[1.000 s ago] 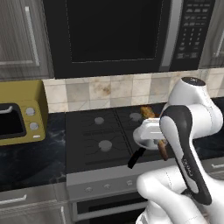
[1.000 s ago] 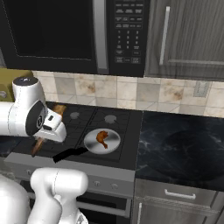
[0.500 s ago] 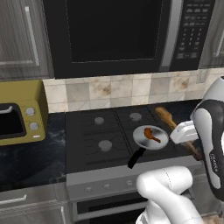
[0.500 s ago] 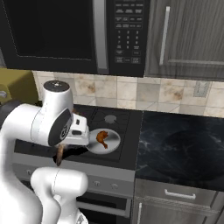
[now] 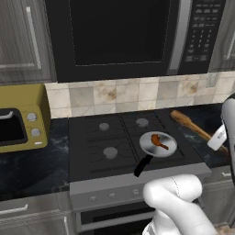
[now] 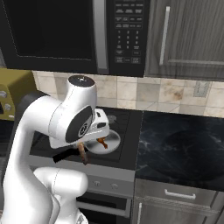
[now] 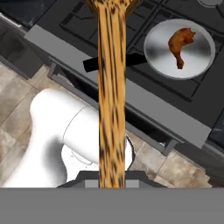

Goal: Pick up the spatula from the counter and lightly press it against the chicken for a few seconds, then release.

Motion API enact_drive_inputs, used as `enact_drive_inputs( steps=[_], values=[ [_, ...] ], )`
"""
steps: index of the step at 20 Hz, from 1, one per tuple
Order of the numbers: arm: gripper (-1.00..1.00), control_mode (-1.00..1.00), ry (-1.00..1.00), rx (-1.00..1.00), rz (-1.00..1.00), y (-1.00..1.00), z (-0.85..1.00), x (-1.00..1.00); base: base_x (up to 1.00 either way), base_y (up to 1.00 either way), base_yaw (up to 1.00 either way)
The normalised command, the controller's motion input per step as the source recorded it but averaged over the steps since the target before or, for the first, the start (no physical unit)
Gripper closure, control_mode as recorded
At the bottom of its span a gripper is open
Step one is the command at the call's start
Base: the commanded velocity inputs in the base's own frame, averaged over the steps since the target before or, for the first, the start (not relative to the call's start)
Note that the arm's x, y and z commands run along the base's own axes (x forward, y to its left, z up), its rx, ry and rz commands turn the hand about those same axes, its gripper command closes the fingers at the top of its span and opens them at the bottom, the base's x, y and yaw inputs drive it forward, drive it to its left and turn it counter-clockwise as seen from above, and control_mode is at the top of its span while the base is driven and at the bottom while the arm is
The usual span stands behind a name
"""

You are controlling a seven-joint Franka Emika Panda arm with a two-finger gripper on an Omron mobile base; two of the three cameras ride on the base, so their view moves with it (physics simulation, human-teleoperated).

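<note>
The wooden spatula (image 5: 192, 127) hangs in the air above the front of the stove, its broad end pointing toward the back wall. My gripper (image 5: 217, 137) is shut on its handle. In the hand view the spatula (image 7: 111, 87) runs straight up the middle from my gripper (image 7: 112, 177). The chicken drumstick (image 5: 159, 141) lies in a small grey pan (image 5: 150, 148) on the front right burner, right of the spatula and apart from it. From the right base view, my arm covers part of the pan (image 6: 112, 143); the chicken (image 6: 103, 142) and the spatula's end (image 6: 83, 154) peek out below my hand.
The pan's black handle (image 7: 109, 64) points toward the stove's front edge. A yellow toaster oven (image 5: 18, 126) stands on the counter left of the stove (image 5: 101, 137). A microwave (image 5: 119, 36) hangs above. Dark counter (image 6: 183, 148) extends to the right.
My arm has swung from left of the pan rightward toward it, carrying the spatula. The pan and chicken have stayed put.
</note>
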Motion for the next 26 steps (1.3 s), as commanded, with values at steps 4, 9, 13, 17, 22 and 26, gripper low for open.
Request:
enact_drive_inputs(
  steps=[4,9,13,17,22,26],
  values=[
    [1.0,-1.0,-0.05,-0.14,0.31,-0.36,-0.01,0.0,0.0,0.0,0.0],
    [1.0,-1.0,0.0,-0.12,0.21,-0.21,-0.05,0.0,0.0,0.0,0.0],
    [1.0,-1.0,0.0,-0.06,0.11,-0.08,0.02,0.0,0.0,0.0,0.0],
    [1.0,-1.0,-0.06,-0.07,0.02,-0.24,0.01,0.0,0.0,0.0,0.0],
    [1.0,-1.0,-0.1,-0.03,0.0,-0.34,0.0,0.0,0.0,0.0,0.0],
    [1.0,-1.0,-0.07,-0.04,0.0,-0.25,0.0,0.0,0.0,0.0,0.0]
  ],
)
